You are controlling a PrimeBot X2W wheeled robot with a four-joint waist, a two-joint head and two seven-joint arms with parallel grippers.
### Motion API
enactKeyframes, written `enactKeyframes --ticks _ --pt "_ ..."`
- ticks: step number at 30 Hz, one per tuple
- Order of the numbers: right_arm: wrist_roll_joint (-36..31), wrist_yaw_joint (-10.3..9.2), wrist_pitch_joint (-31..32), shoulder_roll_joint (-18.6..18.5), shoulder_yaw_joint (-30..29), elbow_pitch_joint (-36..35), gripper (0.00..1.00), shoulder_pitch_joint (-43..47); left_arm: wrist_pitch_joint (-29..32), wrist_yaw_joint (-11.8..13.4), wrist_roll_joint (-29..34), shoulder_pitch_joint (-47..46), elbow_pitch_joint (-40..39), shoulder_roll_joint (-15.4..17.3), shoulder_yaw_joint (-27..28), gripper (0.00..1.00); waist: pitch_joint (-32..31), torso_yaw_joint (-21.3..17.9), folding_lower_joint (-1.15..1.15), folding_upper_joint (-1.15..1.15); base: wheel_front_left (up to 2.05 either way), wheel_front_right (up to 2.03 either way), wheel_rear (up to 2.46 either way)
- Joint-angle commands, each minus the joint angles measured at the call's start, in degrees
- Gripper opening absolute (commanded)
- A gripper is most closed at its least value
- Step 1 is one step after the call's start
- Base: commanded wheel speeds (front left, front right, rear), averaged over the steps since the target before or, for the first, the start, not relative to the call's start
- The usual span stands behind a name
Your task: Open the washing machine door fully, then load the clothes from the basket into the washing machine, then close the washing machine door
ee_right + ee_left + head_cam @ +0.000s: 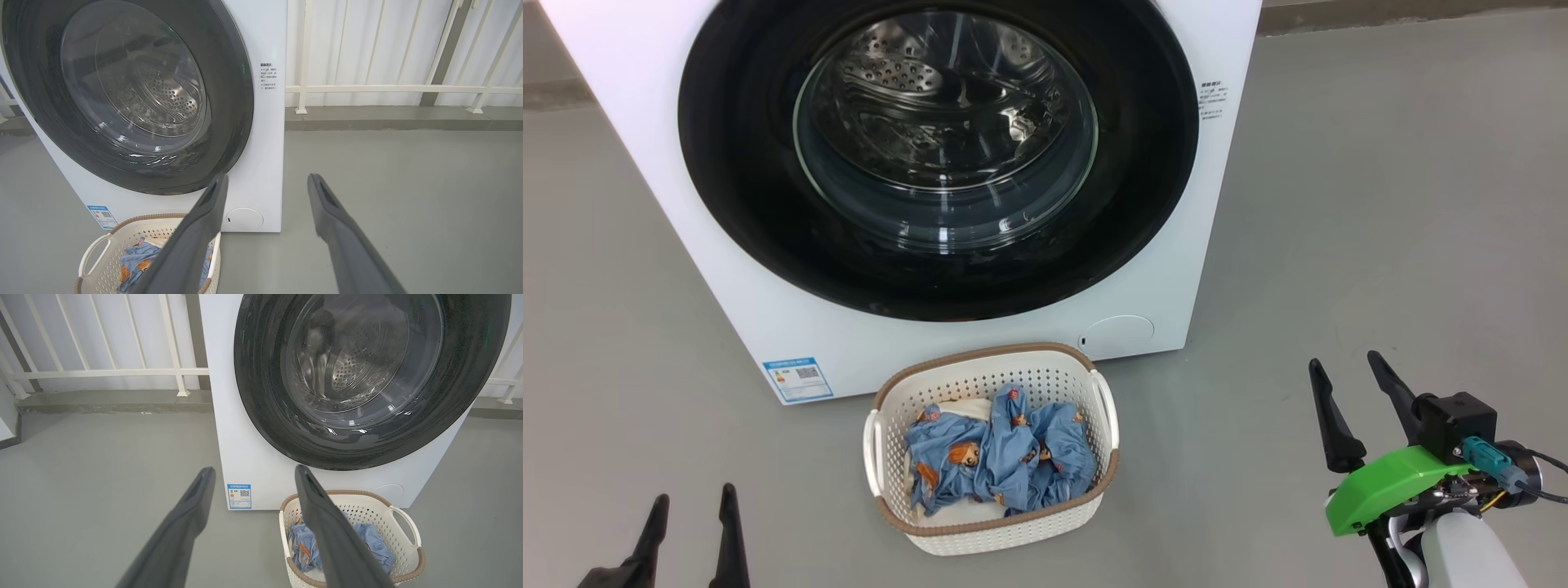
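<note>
washing machine door [727, 163] shut, clothes [996, 457] in basket [1013, 535] before it, left gripper [690, 514] and right gripper [1347, 384] both spread, holding nothing.

basket [1013, 539]: on the floor [1380, 204], ahead-right of the left tool [694, 496], ahead-left of the right tool [1343, 361].
clothes [1001, 457]: in the basket.
washing machine [768, 327]: on the floor, just behind the basket, farther ahead of both tools.
washing machine door [735, 163]: on the machine's front, above the basket.
railing [102, 371]: behind the machine, far beyond both tools.
</note>
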Motion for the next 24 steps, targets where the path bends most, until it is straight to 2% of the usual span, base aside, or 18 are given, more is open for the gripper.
enactKeyframes --ticks 1,11,24 --pt "-0.2 -0.06 -0.7 0.2 1.4 -1.5 1.00 -1.0 -0.7 0.1 0.6 -2.7 -1.7 0.8 2.1 1.00 0.0 0.0 0.00 0.00 0.06 0.06 -0.12" --pt "-0.2 -0.06 -0.7 0.4 1.1 -2.1 1.00 -0.9 -0.7 0.2 2.1 -3.4 -1.8 1.1 2.7 1.00 0.5 0.2 0.00 0.00 0.49 0.49 -0.98" --pt "0.0 -0.06 -0.7 0.4 0.6 -2.5 1.00 -0.5 -0.7 0.0 1.1 -3.9 -3.2 0.9 3.4 1.00 1.0 0.7 0.00 0.00 1.17 1.17 -2.33"
